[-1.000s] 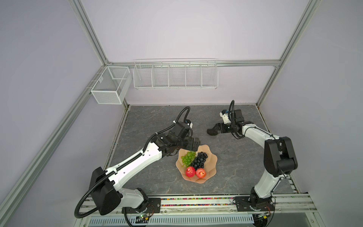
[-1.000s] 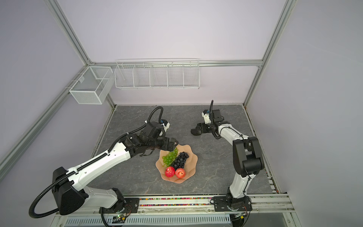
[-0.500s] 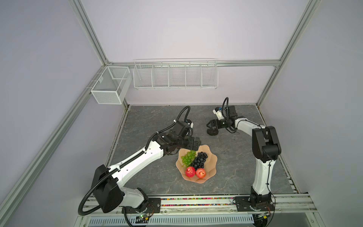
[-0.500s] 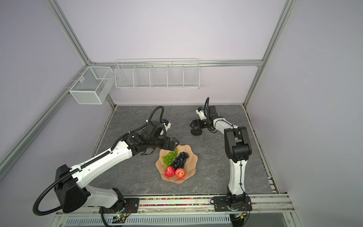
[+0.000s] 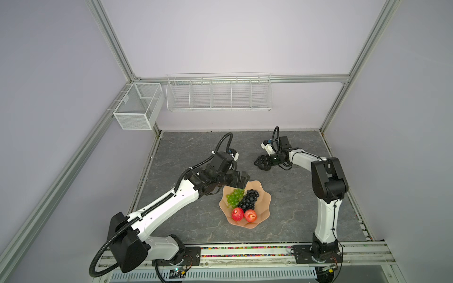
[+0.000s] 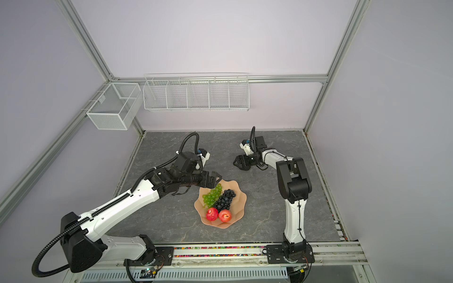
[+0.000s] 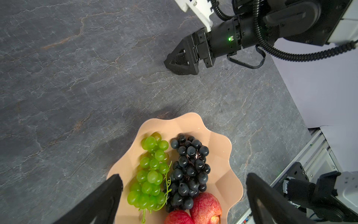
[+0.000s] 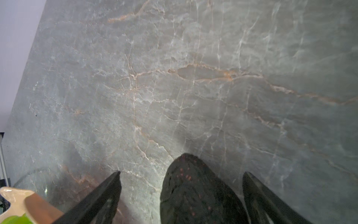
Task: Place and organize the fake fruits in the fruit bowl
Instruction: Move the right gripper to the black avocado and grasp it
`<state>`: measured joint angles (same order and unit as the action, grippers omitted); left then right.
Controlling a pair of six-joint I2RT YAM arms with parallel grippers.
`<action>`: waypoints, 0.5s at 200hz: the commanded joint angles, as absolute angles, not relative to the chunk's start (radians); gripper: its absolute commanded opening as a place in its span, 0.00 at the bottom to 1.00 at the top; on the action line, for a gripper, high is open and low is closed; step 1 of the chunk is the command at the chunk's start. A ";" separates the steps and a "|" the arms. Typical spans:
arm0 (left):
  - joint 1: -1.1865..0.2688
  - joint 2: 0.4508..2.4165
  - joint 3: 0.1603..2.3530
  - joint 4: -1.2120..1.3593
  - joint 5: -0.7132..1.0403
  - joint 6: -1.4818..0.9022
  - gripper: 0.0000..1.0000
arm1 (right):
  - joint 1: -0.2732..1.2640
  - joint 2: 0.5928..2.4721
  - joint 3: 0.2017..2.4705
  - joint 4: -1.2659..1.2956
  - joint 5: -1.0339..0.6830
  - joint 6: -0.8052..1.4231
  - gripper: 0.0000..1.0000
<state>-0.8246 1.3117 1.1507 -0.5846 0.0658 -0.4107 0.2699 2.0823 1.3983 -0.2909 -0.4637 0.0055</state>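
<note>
Nearly filled, one fruit short.
In the glossy peach scalloped fruit bowl (image 5: 264, 201): two red apples (image 5: 237, 214), green grape bunch (image 5: 234, 197), dark purple grape bunch (image 5: 249, 199). Out on the grey stone tabletop (image 5: 196, 152) (well apart): black bumpy oval fruit (image 8: 193, 192), ungripped between spread jaws of right gripper (image 5: 259, 163); left gripper (image 6: 214, 178) spread, empty, by the rim.

A red apple (image 5: 237, 214) and a second red apple (image 5: 250, 215) touch at the near rim of my peach scalloped fruit bowl (image 5: 266, 199), with the green grape bunch (image 5: 234, 197) and dark grape bunch (image 5: 248, 201) side by side behind them. The black bumpy avocado (image 8: 193, 194) lies on the table (image 8: 174, 87) between the spread fingers of my right gripper (image 8: 181, 173).
</note>
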 commanded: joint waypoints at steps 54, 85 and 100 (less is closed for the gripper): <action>-0.821 1.282 1.117 -0.556 0.094 -0.430 0.99 | 0.321 2.022 1.331 -0.366 -0.302 0.001 0.84; -0.822 1.279 1.120 -0.557 0.094 -0.429 0.99 | 0.332 2.011 1.330 -0.362 -0.274 0.018 0.73; -0.821 1.275 1.117 -0.556 0.092 -0.431 0.99 | 0.332 1.994 1.326 -0.362 -0.259 0.026 0.64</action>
